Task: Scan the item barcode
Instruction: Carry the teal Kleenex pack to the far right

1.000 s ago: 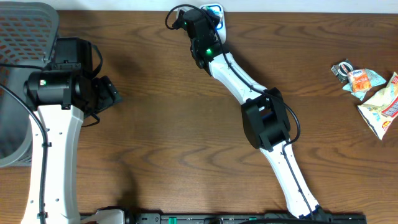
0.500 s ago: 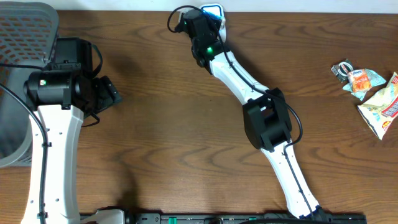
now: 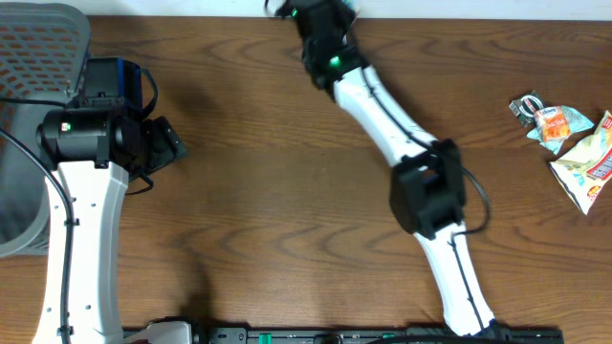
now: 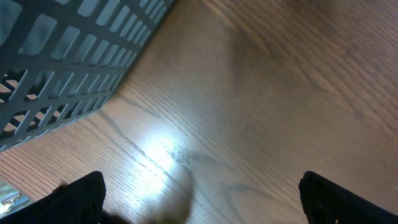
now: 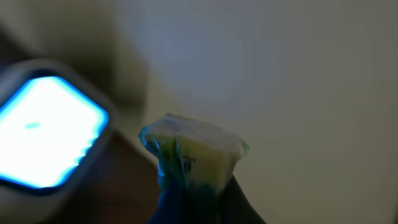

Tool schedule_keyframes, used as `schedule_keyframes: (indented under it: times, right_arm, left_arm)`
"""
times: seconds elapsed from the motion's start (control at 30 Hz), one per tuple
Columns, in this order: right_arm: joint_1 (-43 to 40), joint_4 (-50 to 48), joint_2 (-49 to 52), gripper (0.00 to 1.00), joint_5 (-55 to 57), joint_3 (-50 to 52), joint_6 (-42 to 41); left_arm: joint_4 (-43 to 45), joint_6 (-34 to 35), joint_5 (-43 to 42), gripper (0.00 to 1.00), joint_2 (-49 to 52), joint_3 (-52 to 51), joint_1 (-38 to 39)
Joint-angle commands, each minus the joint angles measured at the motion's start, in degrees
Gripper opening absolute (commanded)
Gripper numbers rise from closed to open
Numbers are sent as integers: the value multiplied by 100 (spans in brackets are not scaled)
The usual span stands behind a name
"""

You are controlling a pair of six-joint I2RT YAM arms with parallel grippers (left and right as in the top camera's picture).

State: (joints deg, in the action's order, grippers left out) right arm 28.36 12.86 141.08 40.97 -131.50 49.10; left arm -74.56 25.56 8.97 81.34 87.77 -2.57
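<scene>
The right fingers are clamped on a small packet, pinching its lower end so the crimped top stands clear above them. The right arm is stretched to the counter's far edge at 12 o'clock, and the packet is up there with it, hidden under the wrist in the overhead view.

In the right wrist view the scanner glows blue at 9 o'clock of the packet, just beside it. The packet is not in front of the lit window, and no barcode shows on the blurred face turned to the camera.

The left fingers are spread wide and hold nothing. They hover over bare wood beside the basket at 9 o'clock. More snacks lie at 3 o'clock, well apart from both arms.

As I judge it, picking up and scanning are done and the packet is being taken away. What is left is to carry the packet clear of the scanner and let it go. Whether a read has already registered cannot be told here.
</scene>
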Motion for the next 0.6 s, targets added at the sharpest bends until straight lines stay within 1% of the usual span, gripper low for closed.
schedule_keyframes:
  times: [0.0,0.03,0.1,0.3,0.33,0.43,0.57]
  right_arm:
    - [-304,46,-730,1,1021,-70,-833]
    - [-387,192,-802,1,1246,-70,-1067]
    - [-586,782,-938,1,1445,-70,-1613]
    - [-1366,3228,-1034,1,1309,-70,-3497]
    - [-1554,3661,-1029,1,1047,-70,-3836]
    - [-2090,4492,-1029,1,240,-70,-4658]
    - [-2774,5160,-1023,1,-404,-70,-5243]
  left_arm:
    - [-20,48,55,98,24,22,-26]
    - [-20,46,55,98,24,22,-26]
    - [-20,48,55,97,24,22,-26]
    - [-20,48,55,98,24,22,-26]
    - [-20,48,55,98,24,22,-26]
    - [-20,48,55,97,24,22,-26]
    - [-20,48,55,98,24,22,-26]
